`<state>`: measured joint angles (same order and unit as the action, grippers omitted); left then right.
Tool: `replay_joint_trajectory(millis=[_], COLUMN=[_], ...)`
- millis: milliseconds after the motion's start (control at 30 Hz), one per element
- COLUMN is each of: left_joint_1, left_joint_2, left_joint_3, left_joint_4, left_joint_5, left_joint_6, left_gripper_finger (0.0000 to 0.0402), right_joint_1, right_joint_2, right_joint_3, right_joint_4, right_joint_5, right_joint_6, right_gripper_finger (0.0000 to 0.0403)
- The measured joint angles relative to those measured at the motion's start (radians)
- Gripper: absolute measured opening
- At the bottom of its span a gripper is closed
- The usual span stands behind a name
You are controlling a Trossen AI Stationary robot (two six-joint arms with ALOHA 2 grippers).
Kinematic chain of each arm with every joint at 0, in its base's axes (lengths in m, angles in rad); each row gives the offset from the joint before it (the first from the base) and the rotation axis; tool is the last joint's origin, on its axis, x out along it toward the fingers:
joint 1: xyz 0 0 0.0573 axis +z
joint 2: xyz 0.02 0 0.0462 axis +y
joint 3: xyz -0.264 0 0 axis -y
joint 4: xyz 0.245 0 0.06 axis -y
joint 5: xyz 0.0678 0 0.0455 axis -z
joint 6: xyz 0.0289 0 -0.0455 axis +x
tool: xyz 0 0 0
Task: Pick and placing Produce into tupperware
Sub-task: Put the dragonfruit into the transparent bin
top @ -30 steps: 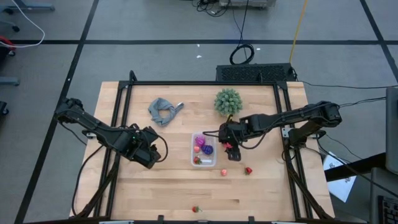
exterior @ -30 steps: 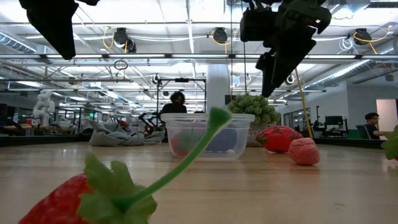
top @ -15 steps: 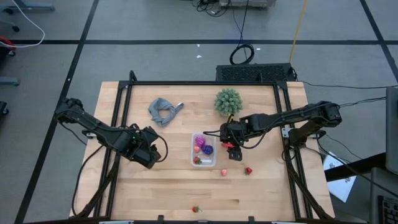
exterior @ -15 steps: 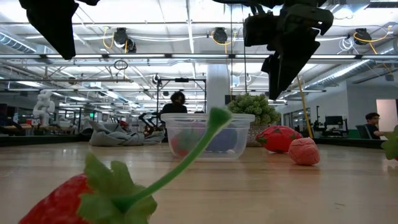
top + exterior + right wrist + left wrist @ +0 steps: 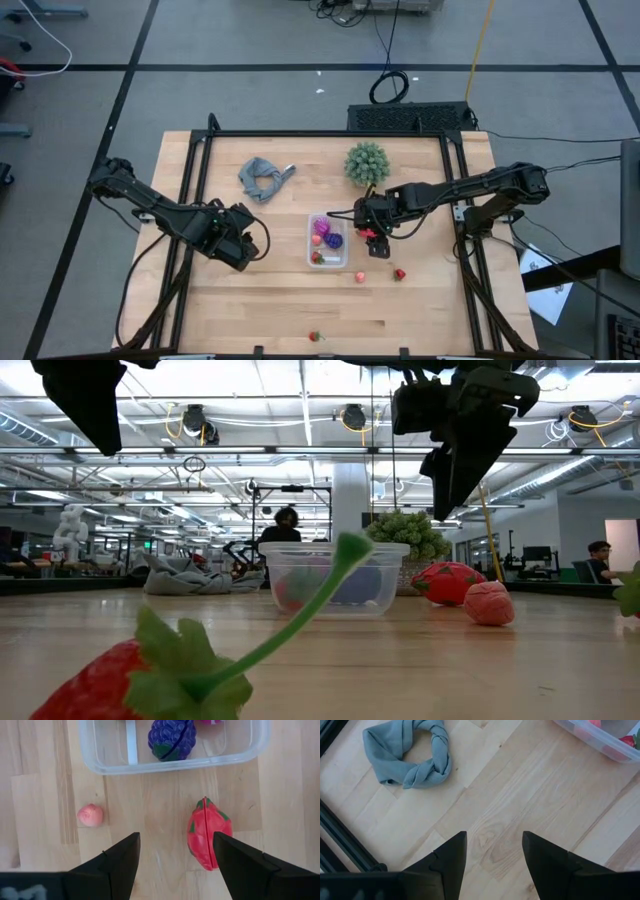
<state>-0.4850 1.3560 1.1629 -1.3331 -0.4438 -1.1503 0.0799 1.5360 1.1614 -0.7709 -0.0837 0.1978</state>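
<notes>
Right wrist view puts your target below you: the red, green-tipped toy fruit (image 5: pixel 209 834) lies on the bare wood just outside the small clear plastic rectangular container (image 5: pixel 95 755), partly under one finger of your right gripper (image 5: pixel 174 860), whose fingers are spread wide and hold nothing. A dark purple toy fruit (image 5: pixel 170 738) sits inside the container; a small round pink toy fruit (image 5: pixel 90 815) lies on the wood nearby. Your left gripper (image 5: pixel 494 857) hovers over bare wood, empty, fingers parted, left of the container and in front of the knotted grey cloth (image 5: pixel 409 753).
</notes>
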Motion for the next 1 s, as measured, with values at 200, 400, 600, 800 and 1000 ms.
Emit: replay_joint_trajectory(millis=[200,400,600,800,1000], left_joint_1=[0.0,0.0,0.0,0.0,0.0], left_joint_2=[0.0,0.0,0.0,0.0,0.0], left_joint_3=[0.0,0.0,0.0,0.0,0.0], left_joint_4=[0.0,0.0,0.0,0.0,0.004], left_joint_5=[0.0,0.0,0.0,0.0,0.0], left_joint_6=[0.0,0.0,0.001,0.001,0.001], left_gripper_finger=[0.0198,0.0198,0.0198,0.0198,0.0198], right_joint_1=[0.0,0.0,0.0,0.0,0.0], right_joint_2=[0.0,0.0,0.0,0.003,0.061], right_joint_3=[0.0,0.0,0.0,0.0,0.0], right_joint_4=[-0.005,-0.003,-0.003,0.011,0.024], right_joint_5=[0.0,0.0,-0.001,-0.001,-0.001], right_joint_6=[0.025,0.028,0.047,0.015,-0.012], right_gripper_finger=[0.0243,0.0243,0.0243,0.0243,0.0243])
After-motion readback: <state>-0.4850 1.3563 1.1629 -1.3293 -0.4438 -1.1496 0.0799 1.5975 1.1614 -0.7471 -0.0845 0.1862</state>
